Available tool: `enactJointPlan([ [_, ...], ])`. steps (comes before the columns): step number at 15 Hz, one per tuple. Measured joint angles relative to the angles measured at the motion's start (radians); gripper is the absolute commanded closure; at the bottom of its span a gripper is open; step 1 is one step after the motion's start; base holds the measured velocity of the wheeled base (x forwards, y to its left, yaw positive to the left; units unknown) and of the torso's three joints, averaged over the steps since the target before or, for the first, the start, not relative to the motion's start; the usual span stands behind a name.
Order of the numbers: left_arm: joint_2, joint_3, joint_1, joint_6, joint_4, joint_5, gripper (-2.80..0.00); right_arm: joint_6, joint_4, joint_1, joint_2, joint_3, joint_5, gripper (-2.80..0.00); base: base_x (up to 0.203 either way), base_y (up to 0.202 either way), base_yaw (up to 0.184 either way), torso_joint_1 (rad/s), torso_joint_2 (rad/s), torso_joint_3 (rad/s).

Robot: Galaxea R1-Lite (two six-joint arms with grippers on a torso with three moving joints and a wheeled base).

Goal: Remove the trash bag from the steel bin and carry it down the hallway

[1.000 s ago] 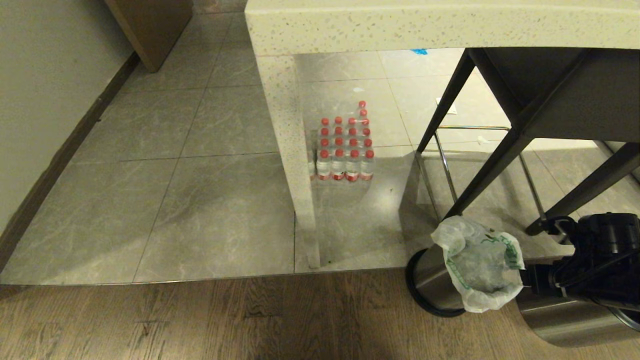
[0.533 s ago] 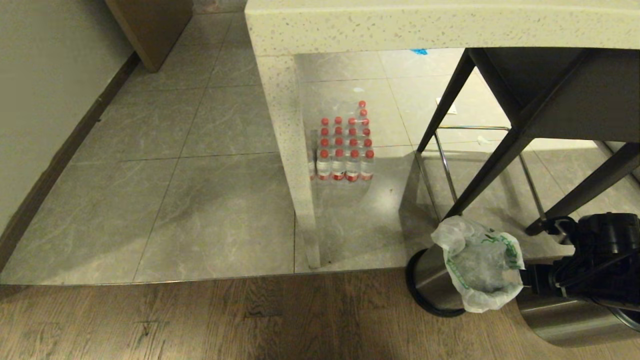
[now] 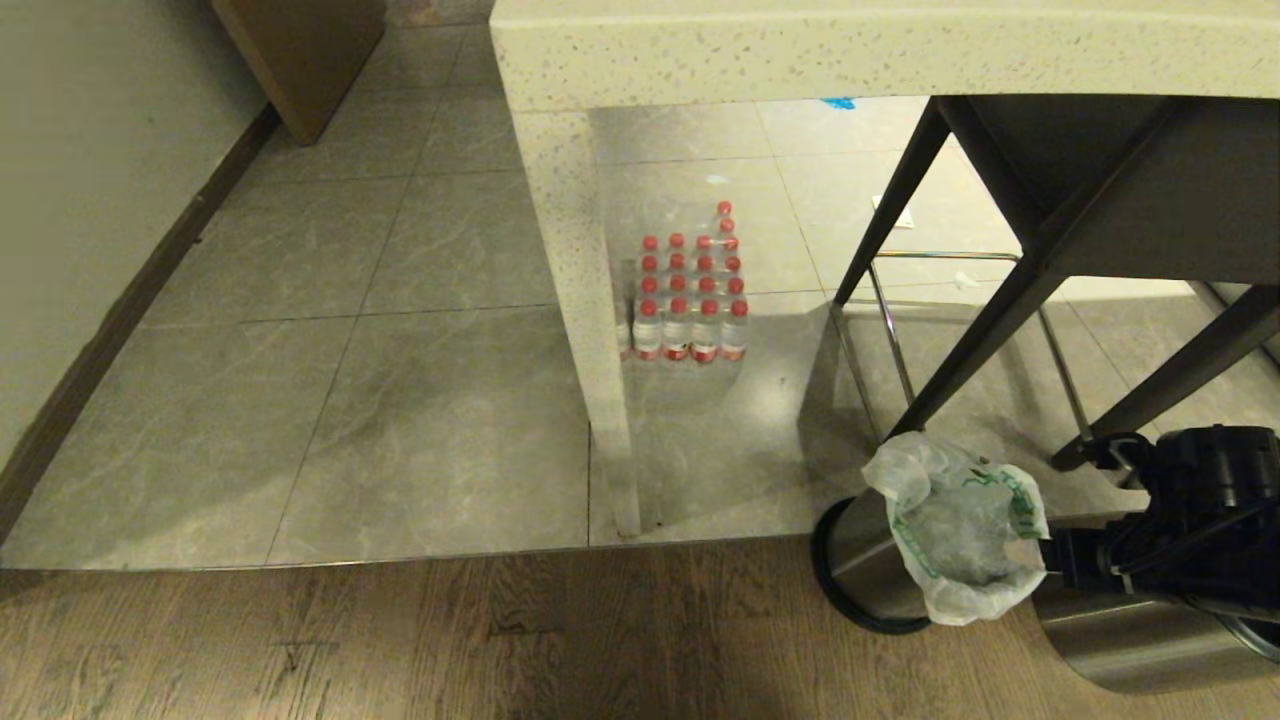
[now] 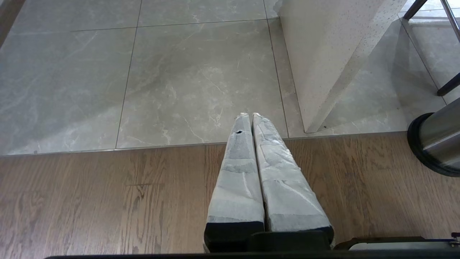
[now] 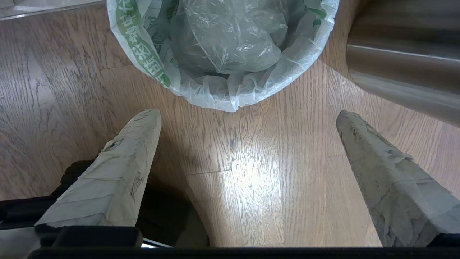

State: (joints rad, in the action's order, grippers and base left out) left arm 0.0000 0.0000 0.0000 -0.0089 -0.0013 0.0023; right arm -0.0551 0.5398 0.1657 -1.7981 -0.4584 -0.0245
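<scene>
The trash bag, thin white plastic with green lettering, lines the steel bin at the lower right, on the wood floor beside the tiles. Its rim spills over the bin's near side. My right gripper is open, its fingers spread wide just short of the bag's rim and not touching it. In the head view the right arm reaches in from the right at bag height. My left gripper is shut and empty above the floor; the bin shows at that view's edge.
A second steel cylinder stands close beside the bin, under my right arm. Dark stool legs rise just behind the bin. A stone counter leg and a pack of red-capped bottles stand further back. A wall runs along the left.
</scene>
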Motion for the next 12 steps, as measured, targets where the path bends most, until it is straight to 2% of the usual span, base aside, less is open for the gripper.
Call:
enactJointPlan([
  [12, 0.0, 0.0, 0.0, 0.0, 0.0, 0.0, 0.0, 0.0, 0.0, 0.0, 0.0, 0.0, 0.0, -2.8, 0.0, 0.0, 0.0, 0.0, 0.0, 0.0],
])
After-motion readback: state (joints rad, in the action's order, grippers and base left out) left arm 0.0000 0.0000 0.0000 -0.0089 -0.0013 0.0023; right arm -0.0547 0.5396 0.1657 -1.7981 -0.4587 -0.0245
